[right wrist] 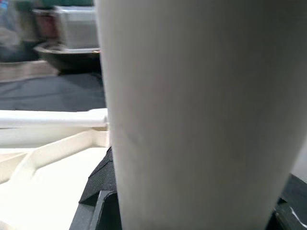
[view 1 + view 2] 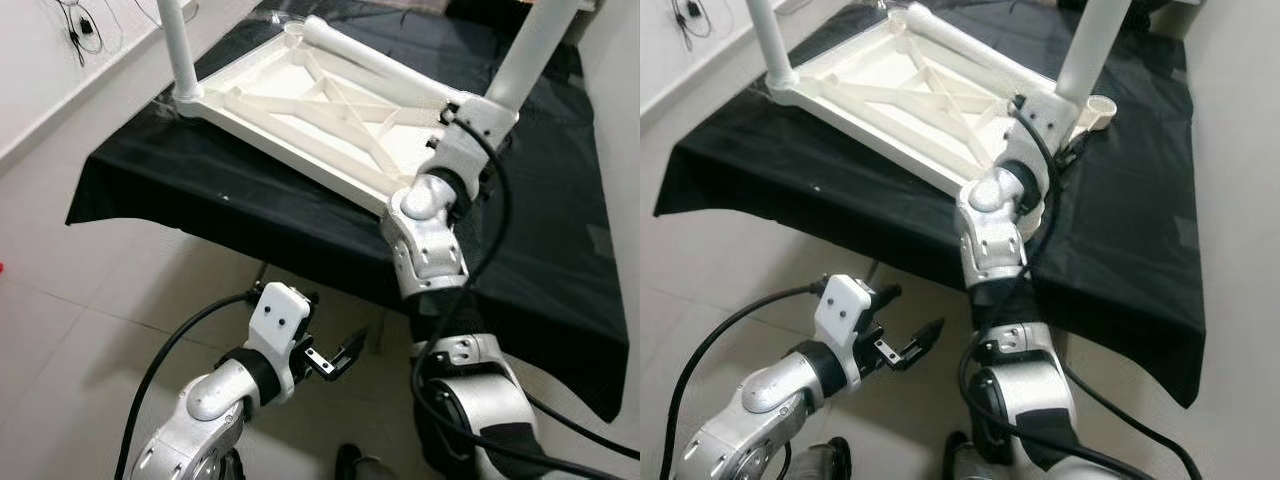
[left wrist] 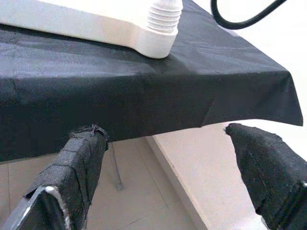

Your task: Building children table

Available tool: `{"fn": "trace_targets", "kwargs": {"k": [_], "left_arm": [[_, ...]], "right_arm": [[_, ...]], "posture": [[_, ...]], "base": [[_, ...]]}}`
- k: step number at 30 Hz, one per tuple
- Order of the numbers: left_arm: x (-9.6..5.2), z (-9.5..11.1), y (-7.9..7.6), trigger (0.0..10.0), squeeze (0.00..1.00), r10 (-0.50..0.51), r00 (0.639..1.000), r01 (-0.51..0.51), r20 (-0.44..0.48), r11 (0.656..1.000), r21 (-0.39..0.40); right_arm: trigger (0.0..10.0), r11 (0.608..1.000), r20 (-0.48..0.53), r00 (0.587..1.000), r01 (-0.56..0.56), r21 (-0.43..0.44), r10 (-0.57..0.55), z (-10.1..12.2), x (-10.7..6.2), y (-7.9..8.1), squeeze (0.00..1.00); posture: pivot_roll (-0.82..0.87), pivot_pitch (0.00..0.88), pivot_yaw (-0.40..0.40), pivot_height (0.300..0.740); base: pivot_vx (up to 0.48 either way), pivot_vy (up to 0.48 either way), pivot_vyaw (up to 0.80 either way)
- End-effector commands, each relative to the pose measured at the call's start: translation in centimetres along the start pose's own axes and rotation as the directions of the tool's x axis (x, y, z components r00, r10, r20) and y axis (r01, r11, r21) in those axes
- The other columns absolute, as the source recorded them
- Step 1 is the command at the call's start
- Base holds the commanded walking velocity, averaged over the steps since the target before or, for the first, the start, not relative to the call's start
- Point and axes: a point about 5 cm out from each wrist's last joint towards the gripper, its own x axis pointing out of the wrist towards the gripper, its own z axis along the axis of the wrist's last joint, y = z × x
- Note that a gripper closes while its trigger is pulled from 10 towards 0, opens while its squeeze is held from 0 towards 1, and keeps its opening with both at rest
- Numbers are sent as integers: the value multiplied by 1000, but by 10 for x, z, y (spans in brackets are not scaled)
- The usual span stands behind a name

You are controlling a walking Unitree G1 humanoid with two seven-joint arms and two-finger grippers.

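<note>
The white plastic tabletop [image 2: 320, 115] of the children's table lies upside down on a counter draped in black cloth [image 2: 200, 190], ribbed underside facing up. 2 white legs stand upright in its corner sockets: 1 at the 10 o'clock corner [image 2: 178, 45] and 1 at the 5 o'clock corner [image 2: 530, 50]. A third leg [image 2: 370, 58] lies flat along the far edge of the tabletop, at about 12 o'clock. The right end effector [image 1: 187, 211] is raised to the 5 o'clock leg, partway up, well above the socket; in the right wrist view that leg is a broad white column pressed between the black fingers [image 1: 98, 191], so the grip looks closed around it. The silver right arm [image 2: 430, 235] rises from the 5 o'clock side and crosses the near edge of the counter. The left end effector [image 2: 338, 358] hangs low at about 7 o'clock, in front of the counter and above the pale tiled floor [image 2: 70, 330], with its fingers [image 3: 81, 163] spread wide and nothing between them. In the left wrist view a threaded white stub [image 3: 164, 17] sticks up from a tabletop corner. A black cable [image 2: 160, 365] loops down from the left arm.
</note>
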Motion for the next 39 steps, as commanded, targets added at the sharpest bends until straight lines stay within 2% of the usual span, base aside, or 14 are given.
{"fn": "trace_targets", "kwargs": {"k": [1, 8, 10, 12, 14, 18, 23, 26, 28, 39], "left_arm": [[-1, -5, -2, 10000, 0, -4, 1000, 4, -19, 1000, -1], [0, -6, -2, 10000, 0, -4, 1000, 4, -19, 1000, -1], [1, -6, -2, 10000, 0, -4, 1000, 3, -19, 1000, -3], [1, -6, -3, 10000, 0, -4, 1000, 4, -19, 1000, -4], [1, -6, -3, 10000, 0, -4, 1000, 4, -19, 1000, -4], [1, -6, -3, 10000, 0, -5, 1000, 5, -18, 1000, -4], [1, -6, -3, 10000, 0, -4, 1000, 4, -17, 1000, -4], [1, -6, -3, 10000, 0, -4, 1000, 4, -17, 1000, -3], [1, -7, -3, 10000, 0, -5, 1000, 5, -18, 1000, -3], [2, -7, -3, 10000, 0, -7, 1000, 7, -19, 1000, -2]], "right_arm": [[10000, 990, -156, 983, 81, -116, -98, -41, 4, -16, 0], [10000, 990, -183, 976, 96, -104, -114, -41, 3, -14, 0], [10000, 996, -254, 963, 79, -44, -88, -44, 3, -10, 0], [10000, 996, -283, 955, 86, -24, -89, -47, 4, -11, 0], [10000, 996, -283, 955, 86, -24, -89, -47, 4, -11, 0], [10000, 989, -352, 925, 143, -25, -142, -56, 5, -20, 0], [10000, 984, -350, 920, 172, -40, -175, -57, 7, -24, 0], [10000, 986, -351, 922, 161, -35, -163, -57, 7, -24, 0], [10000, 992, -312, 941, 123, -41, -130, -55, 6, -21, 0], [10000, 993, -296, 948, 110, -46, -119, -55, 3, -19, 0]], "posture": [[91, 238, -80, 740], [91, 237, -82, 740], [91, 237, -82, 740], [91, 237, -82, 740], [91, 237, -82, 740], [88, 239, -79, 740], [86, 243, -76, 740], [85, 243, -74, 740], [84, 241, -74, 740], [83, 232, -73, 740]], "base": [[0, 0, 0], [0, 0, 0], [0, 0, 0], [0, 0, 0], [0, 0, 0], [0, 0, 0], [0, 0, 0], [0, 0, 0], [0, 0, 0], [0, 0, 0]]}}
